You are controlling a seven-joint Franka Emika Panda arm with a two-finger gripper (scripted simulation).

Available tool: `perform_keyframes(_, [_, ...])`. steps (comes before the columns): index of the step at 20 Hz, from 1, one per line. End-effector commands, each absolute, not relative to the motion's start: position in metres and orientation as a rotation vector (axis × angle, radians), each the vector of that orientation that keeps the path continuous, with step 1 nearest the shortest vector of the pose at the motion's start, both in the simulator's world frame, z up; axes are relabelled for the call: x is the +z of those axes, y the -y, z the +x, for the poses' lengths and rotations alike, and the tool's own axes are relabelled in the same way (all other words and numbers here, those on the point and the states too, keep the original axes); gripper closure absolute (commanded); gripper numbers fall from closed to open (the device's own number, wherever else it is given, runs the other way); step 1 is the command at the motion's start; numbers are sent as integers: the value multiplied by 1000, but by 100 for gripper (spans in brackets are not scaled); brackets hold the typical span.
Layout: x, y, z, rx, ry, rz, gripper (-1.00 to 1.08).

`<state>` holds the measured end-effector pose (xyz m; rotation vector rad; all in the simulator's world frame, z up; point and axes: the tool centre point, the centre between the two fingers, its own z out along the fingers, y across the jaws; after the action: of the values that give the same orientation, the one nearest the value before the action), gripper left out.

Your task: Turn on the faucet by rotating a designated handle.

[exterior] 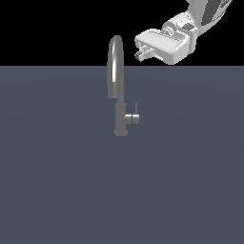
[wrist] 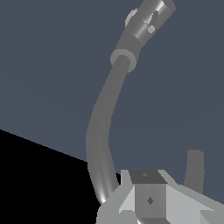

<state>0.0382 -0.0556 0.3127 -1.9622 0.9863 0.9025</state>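
Exterior view: the faucet [exterior: 119, 95] stands upright on a flat slate-blue surface [exterior: 57, 181], its arched spout rising above the surface's far edge against black background. The handle [exterior: 132, 118] projects from the lower body toward the exterior view's right, with a thin pin standing up from its outer end. The gripper [exterior: 141, 52] hangs in the air about level with and to the exterior view's right of the spout's crest, near it but apart, and well clear of the handle; its white body slopes up toward the upper right corner. Only small dark finger stubs show at its tip, and whether they are spread or pressed together cannot be told here. Wrist view: the faucet [wrist: 103, 127] runs away from the camera, curved spout nearest, cylindrical body farthest, with the handle [wrist: 151, 24] seen end-on at the far body. The gripper's housing [wrist: 148, 199] fills the lower edge; the finger gap is not shown, so its state remains undetermined. Nothing is held.
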Motion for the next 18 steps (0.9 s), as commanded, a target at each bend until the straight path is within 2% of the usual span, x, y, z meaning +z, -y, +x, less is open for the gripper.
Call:
perform_keyframes(1, [295, 59, 49, 938, -1021, -1876, 108])
perform_keyframes(10, [221, 67, 82, 1058, -1141, -1534, 108])
perform_keyframes(18, [165, 65, 98, 1127, -1212, -1284, 108])
